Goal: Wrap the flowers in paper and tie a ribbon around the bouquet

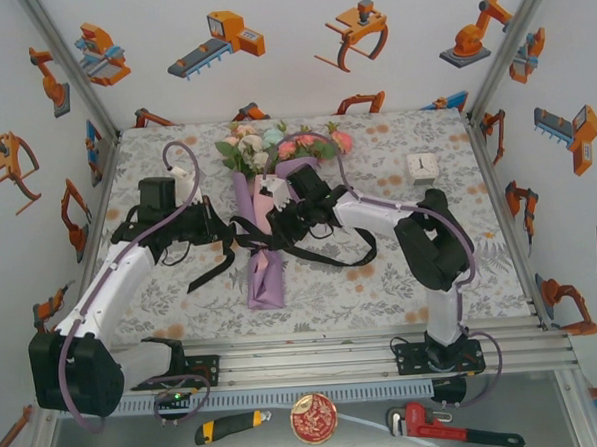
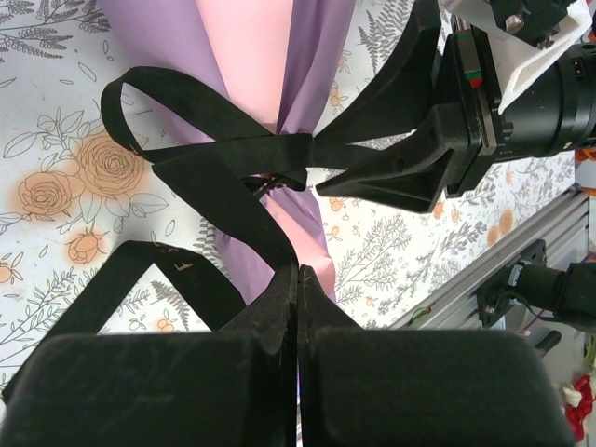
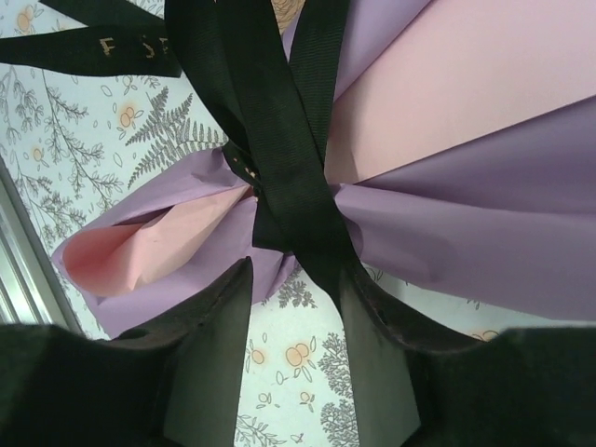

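Pinching the ribbon (image 2: 223, 154) in its clamped left gripper (image 2: 298, 272), the robot holds its right gripper (image 3: 296, 270) spread astride the crossed strip over the purple paper (image 3: 484, 214).

Lilac face of the paper (image 3: 484, 214) is smooth and matt, its pink reverse the same, with soft creases. Black ribbon (image 3: 298, 177) is woven cloth with a fine ribbed weave, matt, and carries gold printed letters. Printed tablecloth (image 2: 56, 121) is flat and matt. Black right gripper (image 3: 298, 270) is matt plastic, slightly grainy at the edges. White arm shell (image 1: 373, 213) is plastic with a light gloss. At 6 o'clock of the table, the rail (image 1: 385, 344) is bare satin-grey metal. At 5 o'clock, the wrench (image 1: 419, 419) is red-painted metal.
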### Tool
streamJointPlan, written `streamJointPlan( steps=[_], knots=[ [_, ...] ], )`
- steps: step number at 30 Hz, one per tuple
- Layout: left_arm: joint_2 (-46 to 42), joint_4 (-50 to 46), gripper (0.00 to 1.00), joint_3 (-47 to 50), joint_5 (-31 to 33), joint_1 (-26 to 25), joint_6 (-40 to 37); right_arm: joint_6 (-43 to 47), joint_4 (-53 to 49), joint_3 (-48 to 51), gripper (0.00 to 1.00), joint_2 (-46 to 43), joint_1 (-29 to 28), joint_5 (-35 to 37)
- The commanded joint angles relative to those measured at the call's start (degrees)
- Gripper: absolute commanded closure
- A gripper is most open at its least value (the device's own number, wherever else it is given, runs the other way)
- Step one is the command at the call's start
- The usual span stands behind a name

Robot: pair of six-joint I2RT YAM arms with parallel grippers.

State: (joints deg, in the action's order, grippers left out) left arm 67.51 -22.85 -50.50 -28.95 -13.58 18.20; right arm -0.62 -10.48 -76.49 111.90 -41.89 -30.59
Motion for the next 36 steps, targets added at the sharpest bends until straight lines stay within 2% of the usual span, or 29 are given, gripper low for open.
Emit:
streamJointPlan(
  steps=[1,9,13,14,15,16,17,18,20,27,31,36],
  knots=[
    [0.6,-0.8,1.00,-1.5,-0.4,-0.1,-1.1,0.6,-0.6,-1.9,0.71,0.6,-0.4,-1.1],
    [0.7,-1.2,1.00,-1.5,-0.2,-0.1,-1.3,0.7,-1.4,-1.8,0.99,0.1,-0.4,-1.1],
    [0.7,-1.4,1.00,-1.6,-0.1,-0.1,-1.3,1.5,-2.8,-1.8,1.00,-1.8,-0.4,0.2],
    [0.7,-1.5,1.00,-1.6,-0.1,-0.1,-1.4,2.1,-3.6,-1.4,0.95,-2.6,-0.4,1.1],
    [0.7,-1.6,1.00,-1.7,0.0,-0.1,-1.5,3.1,-3.9,-0.1,0.76,-3.8,-0.4,3.5],
    [0.5,-1.6,1.00,-1.6,0.1,-0.1,-1.6,3.7,-3.8,1.2,0.62,-4.7,-0.4,5.8],
    [0.4,-1.6,1.00,-1.5,0.2,-0.1,-1.7,5.0,-3.3,2.9,0.52,-5.5,-0.4,7.6],
    [0.3,-1.5,1.00,-1.5,0.1,0.0,-1.6,6.2,-2.6,4.3,0.47,-6.0,-0.4,8.4],
    [0.7,-1.3,1.00,-1.5,0.0,0.0,-1.7,7.7,-2.0,5.3,0.43,-5.5,-0.4,8.4],
    [2.1,-2.3,1.00,-3.0,-0.6,0.1,-2.1,7.7,-0.1,3.1,0.43,-0.3,-0.4,8.2],
    [2.0,-2.4,1.00,-2.9,-0.4,0.1,-2.0,7.3,0.1,2.0,0.46,1.5,-0.4,7.1],
    [1.3,-2.7,1.00,-2.4,0.0,0.1,-2.1,6.5,0.1,2.2,0.72,0.7,-0.4,5.7]
  ],
)
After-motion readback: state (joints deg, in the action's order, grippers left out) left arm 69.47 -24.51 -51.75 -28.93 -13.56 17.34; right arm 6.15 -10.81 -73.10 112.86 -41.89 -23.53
